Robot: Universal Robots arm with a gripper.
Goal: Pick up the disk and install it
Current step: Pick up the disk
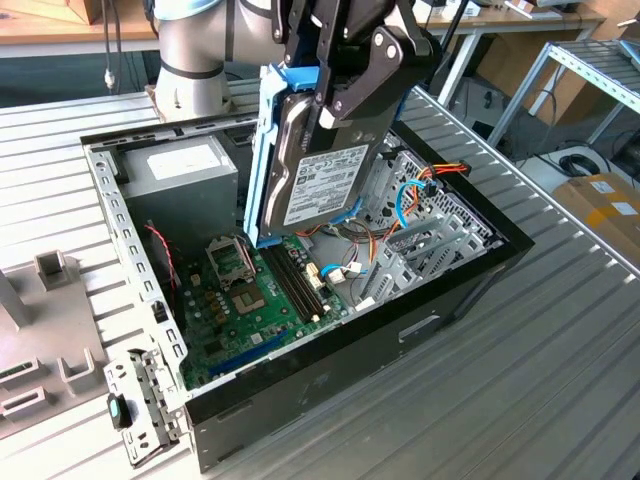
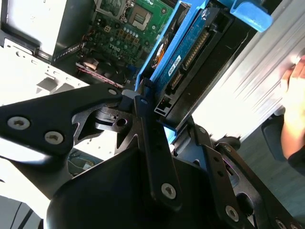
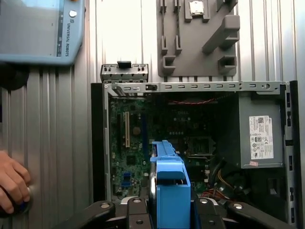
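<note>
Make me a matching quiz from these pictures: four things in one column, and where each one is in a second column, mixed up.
Things:
1. disk
2. power supply box
3. motherboard
4. metal bracket

Places:
A. on the table, outside the case
B. flat on the case floor
C. held by the gripper above the open case
D. in a corner inside the case

Pairs: 1-C, 2-D, 3-B, 4-A.
</note>
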